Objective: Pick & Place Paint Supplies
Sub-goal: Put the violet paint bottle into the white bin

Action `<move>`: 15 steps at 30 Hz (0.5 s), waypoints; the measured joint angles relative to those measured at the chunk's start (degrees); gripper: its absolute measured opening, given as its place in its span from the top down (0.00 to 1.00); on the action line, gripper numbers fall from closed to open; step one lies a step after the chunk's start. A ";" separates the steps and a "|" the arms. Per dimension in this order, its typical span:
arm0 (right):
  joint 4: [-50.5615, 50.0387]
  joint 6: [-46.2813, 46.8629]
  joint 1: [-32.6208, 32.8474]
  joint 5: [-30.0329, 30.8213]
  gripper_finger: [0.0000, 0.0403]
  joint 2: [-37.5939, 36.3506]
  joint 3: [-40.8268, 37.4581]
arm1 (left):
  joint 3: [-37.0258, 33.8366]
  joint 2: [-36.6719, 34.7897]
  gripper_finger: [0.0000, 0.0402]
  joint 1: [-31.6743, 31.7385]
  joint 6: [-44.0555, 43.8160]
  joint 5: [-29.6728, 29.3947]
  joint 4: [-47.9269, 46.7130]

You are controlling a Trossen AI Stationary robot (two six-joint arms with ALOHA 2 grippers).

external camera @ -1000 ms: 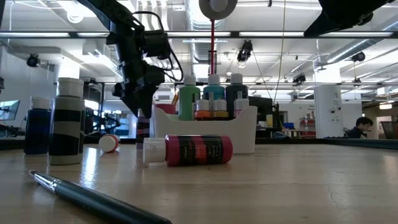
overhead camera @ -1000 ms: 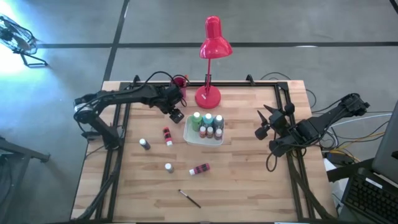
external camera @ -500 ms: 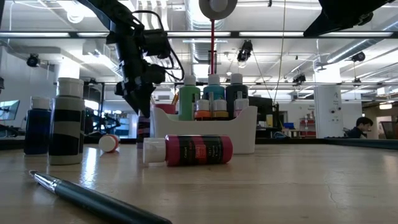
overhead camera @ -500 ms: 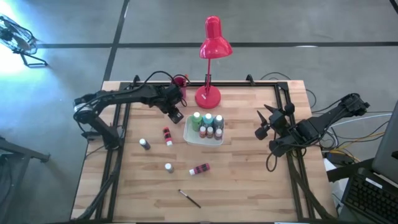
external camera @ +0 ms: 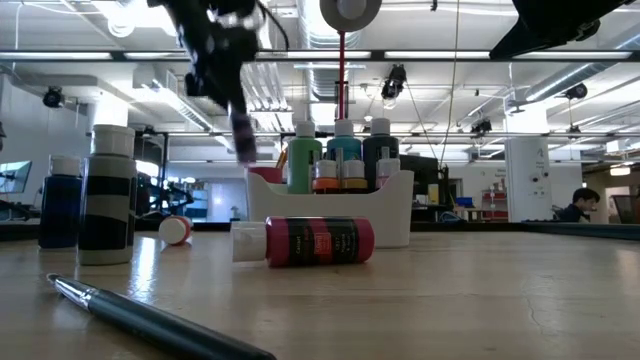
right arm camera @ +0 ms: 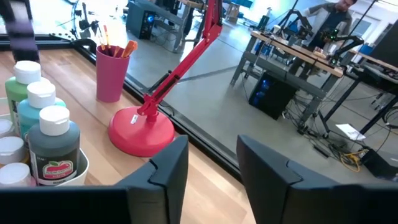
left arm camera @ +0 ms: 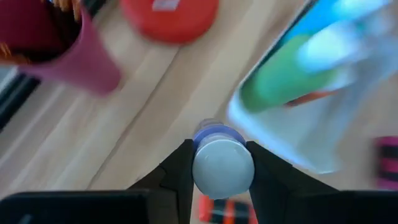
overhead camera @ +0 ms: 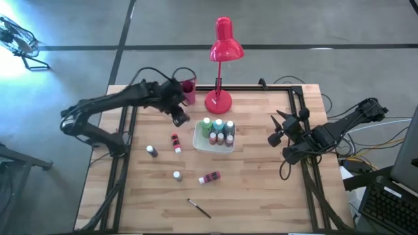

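My left gripper [overhead camera: 179,117] is above the table between the red cup [overhead camera: 189,91] and the white tray [overhead camera: 196,140], shut on a small bluish paint bottle [left arm camera: 214,134] with a pale cap. Several bottles stand in the tray [external camera: 330,165]. On the table, two bottles stand upright [overhead camera: 151,151] [overhead camera: 177,175], two red ones lie on their sides [overhead camera: 175,142] [overhead camera: 209,177], and a thin pen [overhead camera: 199,207] lies near the near edge. My right gripper [overhead camera: 274,128] waits open at the table's right side. My left gripper pinches the bottle between its two fingers [left arm camera: 180,171] at the pale cap [left arm camera: 222,167]. The fingers come from above, pointing down. The bottle [external camera: 243,135] hangs below them, lifted clear of the table and roughly upright.
A red desk lamp stands with its base [overhead camera: 219,101] at the far edge, just beyond the tray. Brushes stick out of the red cup [right arm camera: 112,78]. Bare wood shows right of the tray and along the near right part of the table [overhead camera: 274,189].
My left gripper, now shut on the bottle, has risen sharply in the last half second and drifted slightly toward the far left. The bottle has gone from near table height to well clear of the table. The right arm has kept still.
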 joint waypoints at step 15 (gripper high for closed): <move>0.02 0.00 -0.01 0.55 0.74 0.02 0.00 | 5.49 -1.11 0.71 -17.49 -2.05 0.38 2.43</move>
